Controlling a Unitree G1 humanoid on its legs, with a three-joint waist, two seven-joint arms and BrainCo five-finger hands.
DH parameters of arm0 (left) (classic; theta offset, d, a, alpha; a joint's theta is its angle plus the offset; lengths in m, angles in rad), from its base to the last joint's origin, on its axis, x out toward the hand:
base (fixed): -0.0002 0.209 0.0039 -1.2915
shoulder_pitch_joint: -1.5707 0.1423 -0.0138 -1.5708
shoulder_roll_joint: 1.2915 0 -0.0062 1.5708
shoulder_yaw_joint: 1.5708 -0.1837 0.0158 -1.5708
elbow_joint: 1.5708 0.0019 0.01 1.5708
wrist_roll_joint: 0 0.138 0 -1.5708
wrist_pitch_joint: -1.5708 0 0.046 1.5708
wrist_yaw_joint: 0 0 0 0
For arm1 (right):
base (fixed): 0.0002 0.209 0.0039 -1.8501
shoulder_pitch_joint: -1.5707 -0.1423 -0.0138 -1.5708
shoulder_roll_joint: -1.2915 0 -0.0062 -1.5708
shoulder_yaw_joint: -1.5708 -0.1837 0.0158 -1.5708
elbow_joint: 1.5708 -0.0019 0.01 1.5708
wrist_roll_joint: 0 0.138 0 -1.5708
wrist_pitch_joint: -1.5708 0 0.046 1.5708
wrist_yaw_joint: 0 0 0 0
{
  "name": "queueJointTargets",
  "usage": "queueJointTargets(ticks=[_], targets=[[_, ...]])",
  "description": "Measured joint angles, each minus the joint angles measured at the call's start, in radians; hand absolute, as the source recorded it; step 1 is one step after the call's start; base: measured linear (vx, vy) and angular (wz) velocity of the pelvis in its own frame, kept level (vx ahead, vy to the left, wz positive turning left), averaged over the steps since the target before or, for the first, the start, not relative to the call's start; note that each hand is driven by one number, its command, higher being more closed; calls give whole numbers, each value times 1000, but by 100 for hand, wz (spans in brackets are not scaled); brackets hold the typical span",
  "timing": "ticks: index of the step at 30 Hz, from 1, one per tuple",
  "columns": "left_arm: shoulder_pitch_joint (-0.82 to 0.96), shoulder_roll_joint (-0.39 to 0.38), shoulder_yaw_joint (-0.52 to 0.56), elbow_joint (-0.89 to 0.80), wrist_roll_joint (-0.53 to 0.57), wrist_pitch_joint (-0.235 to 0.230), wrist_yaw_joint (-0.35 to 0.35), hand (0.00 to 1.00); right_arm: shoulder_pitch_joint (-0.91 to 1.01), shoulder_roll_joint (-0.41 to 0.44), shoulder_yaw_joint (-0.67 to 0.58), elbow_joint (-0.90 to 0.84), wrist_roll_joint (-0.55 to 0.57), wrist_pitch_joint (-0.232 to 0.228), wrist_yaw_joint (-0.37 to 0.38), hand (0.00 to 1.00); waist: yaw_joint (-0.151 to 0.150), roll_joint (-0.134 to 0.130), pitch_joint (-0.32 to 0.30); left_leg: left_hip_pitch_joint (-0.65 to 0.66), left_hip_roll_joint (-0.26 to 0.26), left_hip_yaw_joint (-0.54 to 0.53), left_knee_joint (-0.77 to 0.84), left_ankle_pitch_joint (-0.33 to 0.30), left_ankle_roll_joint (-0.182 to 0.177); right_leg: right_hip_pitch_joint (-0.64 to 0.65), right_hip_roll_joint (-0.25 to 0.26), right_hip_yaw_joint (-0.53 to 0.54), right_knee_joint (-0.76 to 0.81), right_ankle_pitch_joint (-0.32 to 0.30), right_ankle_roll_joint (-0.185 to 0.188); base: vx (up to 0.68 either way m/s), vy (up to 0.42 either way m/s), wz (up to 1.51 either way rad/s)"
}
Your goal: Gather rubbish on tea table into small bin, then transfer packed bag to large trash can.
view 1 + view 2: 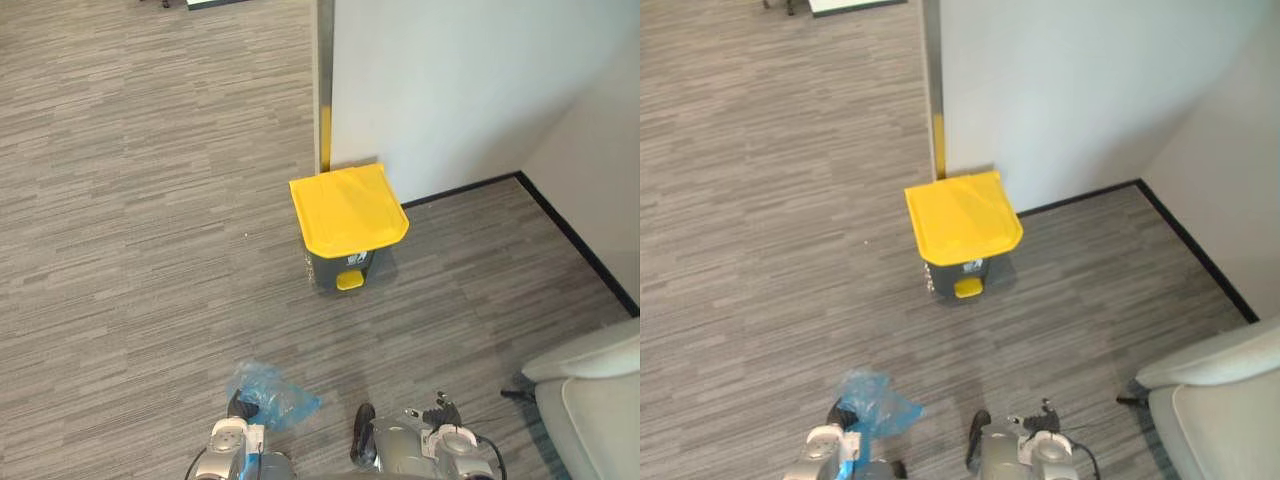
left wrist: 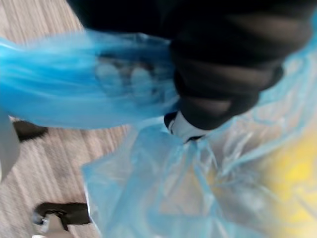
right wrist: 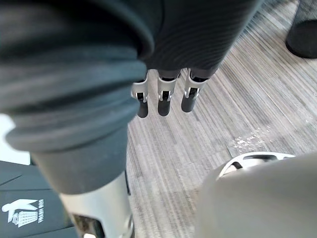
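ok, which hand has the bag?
The left hand: the blue bag is bunched in its grip and hangs from it. The right hand holds nothing, fingers straight over the floor.

Carpet [image 1: 150, 250] btwn robot & trash can [image 1: 340, 262] lies clear, w/ spare floor on the can's left too. Yellow lid [image 1: 348, 208] is down, so the can's top is blocked. Can backs onto white partition [image 1: 450, 90], grey post [image 1: 322, 80] just behind. Right side tighter: side wall [image 1: 600, 150] w/ black skirting, plus grey seat [image 1: 590, 400] near right hand [image 3: 164, 99], prob. not touching. Blue bag [image 1: 272, 395] bulks round left hand [image 2: 218, 84].
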Motion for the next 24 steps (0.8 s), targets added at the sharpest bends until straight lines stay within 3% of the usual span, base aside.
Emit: queueJointTargets(ticks=[4, 5, 6, 9, 10, 13, 15, 16, 17, 19, 20, 22, 23, 24], targets=[[6, -21, -2, -23, 0, -1, -8, 100, -10, 8, -24, -24, 7, -1, -2, 0, 6, -9, 1, -101, -3, 33, -72, -47, 36, 60, -26, 17, -38, -1, 13, 225, 138, -11], [-5, -22, -3, -25, 0, -3, -8, 100, -13, 12, -35, -23, 8, -1, -5, 0, 6, -13, 2, -125, -24, 26, -172, -20, 50, 65, -47, 22, -35, -5, 42, 226, 275, -9], [-12, -27, -4, -24, 0, -3, -8, 100, -10, 8, -35, -21, 8, -1, -10, 0, 7, -8, 0, -129, -43, 8, -297, 106, 30, 66, -60, 34, -31, -18, 78, 185, 241, -21], [-21, -1, -15, -21, 1, -8, -7, 100, 3, 25, -25, -2, 19, 0, -10, 0, 9, -43, -19, -93, -125, 29, -354, 131, 53, 89, -107, 88, -95, -2, 130, 212, 201, 8], [-21, 8, -22, -21, 4, -9, -7, 100, 3, 26, -25, 18, 19, 0, -10, 0, 12, -45, -20, -93, -134, 30, -349, 128, 58, 102, -113, 92, -116, 5, 132, 177, 162, 12], [-18, 44, -31, -20, 17, -9, -6, 100, -15, 24, -26, 21, 19, 3, -9, 0, 16, -46, -21, -72, -150, 43, -342, 97, 87, 117, -126, 117, -119, 10, 143, 149, 88, -9], [-9, 46, -29, -12, 17, -9, -6, 100, -22, 19, -26, 21, 16, 0, -9, 0, 33, -48, -20, -43, -153, 66, -328, 35, 87, 89, -140, 156, -17, -27, 170, 86, 79, -57], [10, 34, -44, 9, 17, -1, -6, 100, -18, 11, -25, 21, 14, 0, -7, 0, 32, -45, -20, 0, -151, 90, -332, -1, 86, -18, -165, 201, 237, -37, 181, 47, 81, -54], [18, 35, -48, 12, 17, -1, -8, 100, -17, 12, -23, 21, 14, 0, -6, 0, 30, -47, -19, 6, -155, 91, -331, -7, 88, -54, -177, 207, 326, -28, 179, 72, 72, -26], [20, 49, -46, 7, 17, 1, -4, 100, -9, 18, -28, 9, 26, -5, 1, 0, 8, -74, -3, 60, -164, 86, -310, -38, 107, -164, -215, 222, 582, 54, 177, 161, 43, -2], [23, 67, -45, 8, 18, 4, 1, 100, -11, 17, -29, 10, 26, -5, 1, 0, 6, -75, 7, 85, -148, 83, -280, -75, 108, -214, -210, 217, 664, 19, 158, 212, 7, -12], [21, 83, -45, 10, 17, 4, 6, 100, -20, 17, -29, 8, 27, -8, 0, 0, 6, -76, 8, 106, -117, 76, -255, -113, 94, -271, -196, 136, 597, -45, 135, 218, -36, 1], [15, 87, -45, 11, 17, 4, 6, 100, -22, 17, -33, 0, 27, -11, 0, 0, 6, -77, 11, 114, -108, 69, -254, -126, 87, -309, -192, 90, 509, -45, 131, 277, -77, 21], [3, 87, -44, 19, 16, 4, 6, 100, -35, 15, -35, -13, 30, -12, 0, 0, 6, -71, 19, 124, -91, 63, -246, -142, 82, -332, -175, 57, 355, -5, 125, 348, -114, 31]])
